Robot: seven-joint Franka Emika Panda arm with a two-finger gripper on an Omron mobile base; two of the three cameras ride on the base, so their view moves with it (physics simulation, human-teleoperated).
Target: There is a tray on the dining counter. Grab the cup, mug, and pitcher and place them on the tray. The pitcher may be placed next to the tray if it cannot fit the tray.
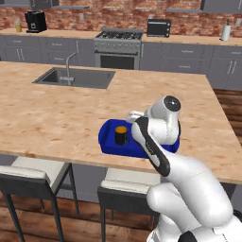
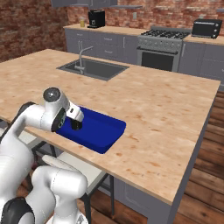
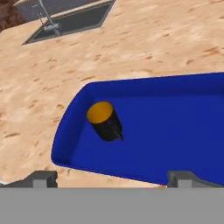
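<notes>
The black mug [image 3: 105, 120] with an orange inside stands upright in the left end of the deep-blue tray [image 3: 175, 131] on the dining counter [image 3: 144, 48]. My gripper [image 3: 113, 177] is open, its fingertips set wide apart over the tray's near rim, with nothing between them and the mug ahead of it. From the base, the mug [image 1: 121, 135] sits in the tray [image 1: 106, 139] just left of my wrist, and the mug [image 2: 77, 125] is clear of my hand. The green cup and the pitcher are out of view.
A sink [image 1: 75, 77] with a faucet is set in the counter's far left. Stools [image 1: 28, 172] stand under the counter's front edge, which runs close to the tray [image 2: 105, 131]. A stove [image 1: 118, 47] and cabinets line the brick back wall.
</notes>
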